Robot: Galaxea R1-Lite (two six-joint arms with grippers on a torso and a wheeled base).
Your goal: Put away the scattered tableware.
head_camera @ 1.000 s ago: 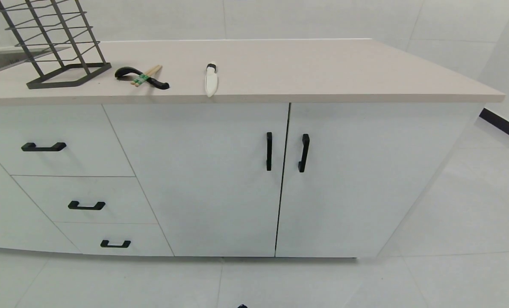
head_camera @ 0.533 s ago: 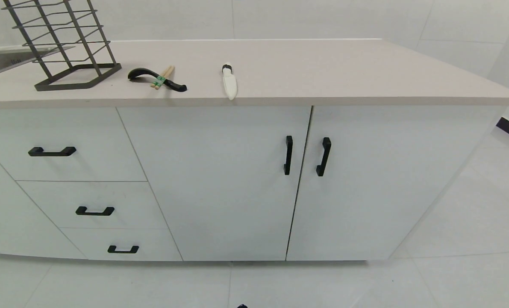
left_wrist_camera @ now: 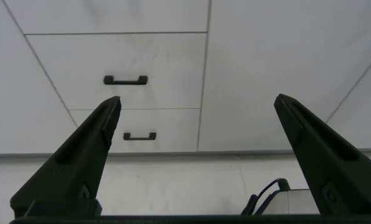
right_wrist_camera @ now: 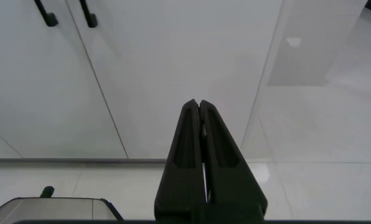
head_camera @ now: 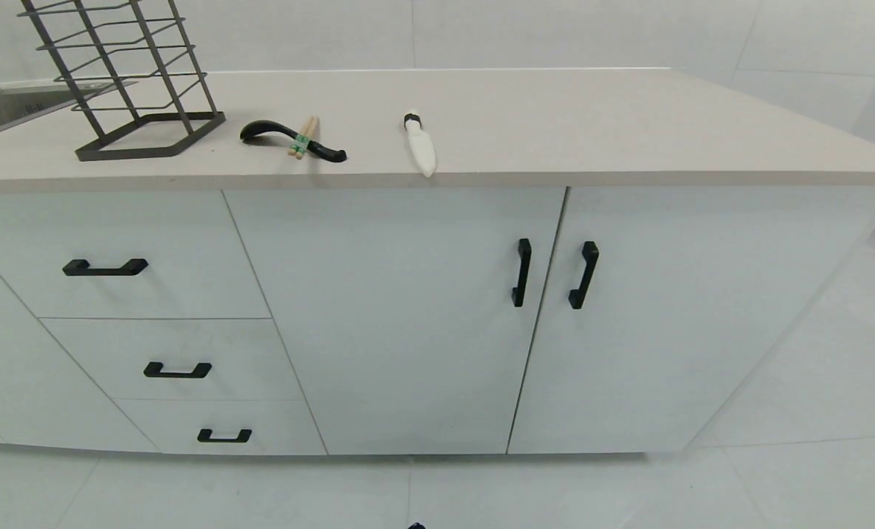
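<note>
Countertop over white cabinet. Wire rack at countertop's left end. Left gripper spread wide, empty, facing drawers. Right gripper pressed closed, holding nothing. Black spoon near front edge, beside rack. White knife farther right, tip at front edge. Chopsticks across spoon handle.

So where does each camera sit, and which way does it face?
Head view: on the head, facing down at the counter.
Left wrist view: on that wrist, facing the drawers past the open left gripper.
Right wrist view: on that wrist, facing the doors past the shut right gripper.
Shared: head and right wrist views show the door handles.
</note>
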